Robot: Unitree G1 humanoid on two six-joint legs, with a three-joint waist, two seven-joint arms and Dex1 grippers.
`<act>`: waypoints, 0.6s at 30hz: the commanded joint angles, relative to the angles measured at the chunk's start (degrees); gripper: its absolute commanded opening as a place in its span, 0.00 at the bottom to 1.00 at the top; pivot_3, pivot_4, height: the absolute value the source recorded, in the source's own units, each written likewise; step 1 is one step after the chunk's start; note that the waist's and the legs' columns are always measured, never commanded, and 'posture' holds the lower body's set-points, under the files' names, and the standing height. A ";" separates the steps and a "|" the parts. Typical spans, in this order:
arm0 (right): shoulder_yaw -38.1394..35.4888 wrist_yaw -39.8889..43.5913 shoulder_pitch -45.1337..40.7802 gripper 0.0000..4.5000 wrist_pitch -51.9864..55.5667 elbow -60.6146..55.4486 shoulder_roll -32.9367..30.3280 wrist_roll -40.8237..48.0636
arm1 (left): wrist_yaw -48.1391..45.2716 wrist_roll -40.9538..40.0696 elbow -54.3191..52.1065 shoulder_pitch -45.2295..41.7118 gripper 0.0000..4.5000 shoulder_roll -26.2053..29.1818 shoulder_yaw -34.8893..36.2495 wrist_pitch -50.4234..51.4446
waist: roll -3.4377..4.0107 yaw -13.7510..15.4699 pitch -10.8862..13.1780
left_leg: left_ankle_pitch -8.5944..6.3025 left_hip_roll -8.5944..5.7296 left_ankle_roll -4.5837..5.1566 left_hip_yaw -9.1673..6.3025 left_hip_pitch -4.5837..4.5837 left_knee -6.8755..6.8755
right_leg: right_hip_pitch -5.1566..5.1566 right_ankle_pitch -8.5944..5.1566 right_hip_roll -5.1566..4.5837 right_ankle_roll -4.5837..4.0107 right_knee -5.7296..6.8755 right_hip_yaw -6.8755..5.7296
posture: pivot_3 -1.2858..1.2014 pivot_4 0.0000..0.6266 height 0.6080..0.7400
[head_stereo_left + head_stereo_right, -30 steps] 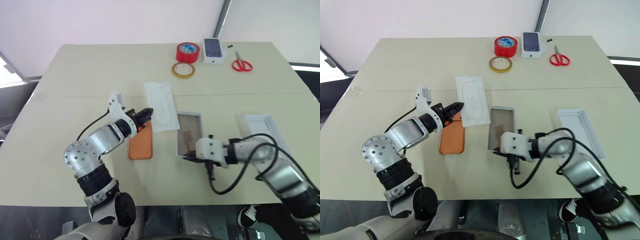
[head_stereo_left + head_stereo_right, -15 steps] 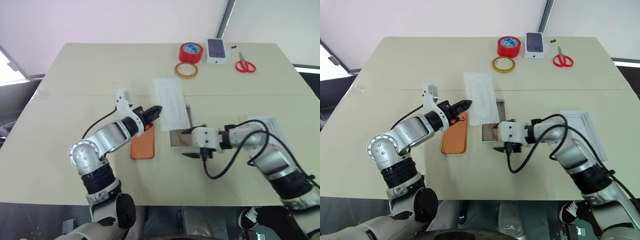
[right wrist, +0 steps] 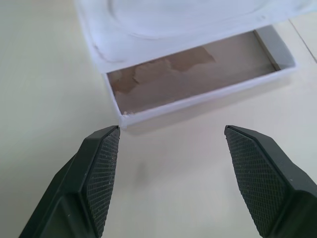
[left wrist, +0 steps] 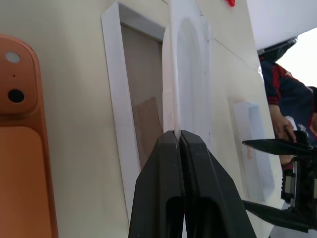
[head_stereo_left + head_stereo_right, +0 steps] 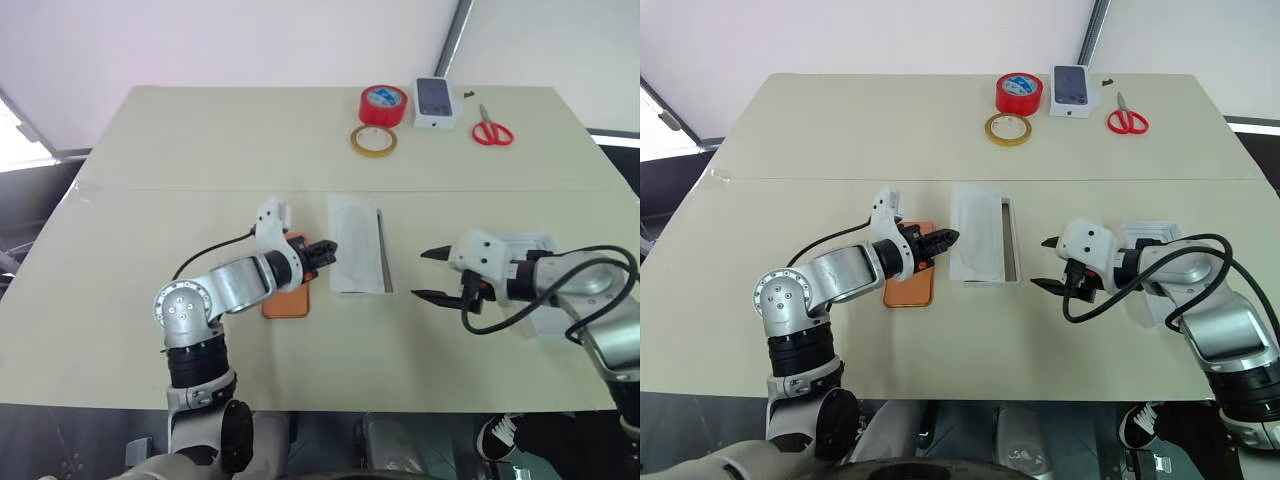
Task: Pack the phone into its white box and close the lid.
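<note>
The orange phone (image 5: pixel 908 292) lies flat on the table, partly under my left forearm. Just right of it sits the white box (image 5: pixel 1012 240), its brownish floor (image 3: pixel 198 69) showing. A white tray with an oval recess (image 5: pixel 975 235) lies over most of the box. My left gripper (image 5: pixel 952 237) is shut on the tray's thin edge (image 4: pixel 174 130). My right gripper (image 5: pixel 1038 262) hangs open to the right of the box, a short gap away, holding nothing. The white lid (image 5: pixel 535 242) lies behind my right arm, partly hidden.
At the table's far edge are a red tape roll (image 5: pixel 383 103), a yellowish tape ring (image 5: pixel 373 140), a small white carton with a phone picture (image 5: pixel 434 100) and red scissors (image 5: pixel 491 132). A person (image 4: pixel 280 99) stands at the table's right side.
My right gripper has opened, let go of the box and drawn back to the right. My left gripper has carried the tray rightward over the box.
</note>
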 commanded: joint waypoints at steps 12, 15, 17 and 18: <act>1.16 -2.41 -2.46 0.78 -3.91 2.84 1.96 -1.20 | -2.00 -0.73 5.04 -0.43 0.00 -1.56 -4.54 -9.19 | 0.00 0.07 0.00 | 0.00 0.00 0.00 0.01 0.00 0.00 | 0.00 0.00 0.00 0.00 0.00 0.00 | 0.52 0.24 1.00; 1.10 -2.77 -2.56 0.78 -3.68 2.42 1.97 -1.07 | -2.80 -0.02 6.13 -0.73 0.00 -1.23 -5.31 -9.77 | 0.00 0.06 0.00 | 0.00 0.00 0.00 0.01 0.00 0.01 | -0.01 0.00 0.00 0.00 0.00 0.00 | 0.52 0.24 1.00; 1.07 -3.01 -2.58 0.78 -3.50 2.21 1.95 -0.94 | -3.23 0.44 6.63 -0.87 0.00 -1.05 -5.61 -10.08 | 0.00 0.04 0.00 | 0.00 0.00 0.00 0.01 0.00 0.00 | -0.01 0.00 0.00 0.00 0.00 0.00 | 0.52 0.24 1.00; 1.08 -3.10 -2.57 0.78 -3.45 2.14 1.93 -0.91 | -3.45 0.55 6.84 -0.93 0.00 -0.98 -5.73 -10.28 | 0.00 0.04 0.00 | 0.00 -0.01 0.00 0.01 0.00 0.00 | -0.01 0.00 0.00 0.00 0.00 0.00 | 0.52 0.24 1.00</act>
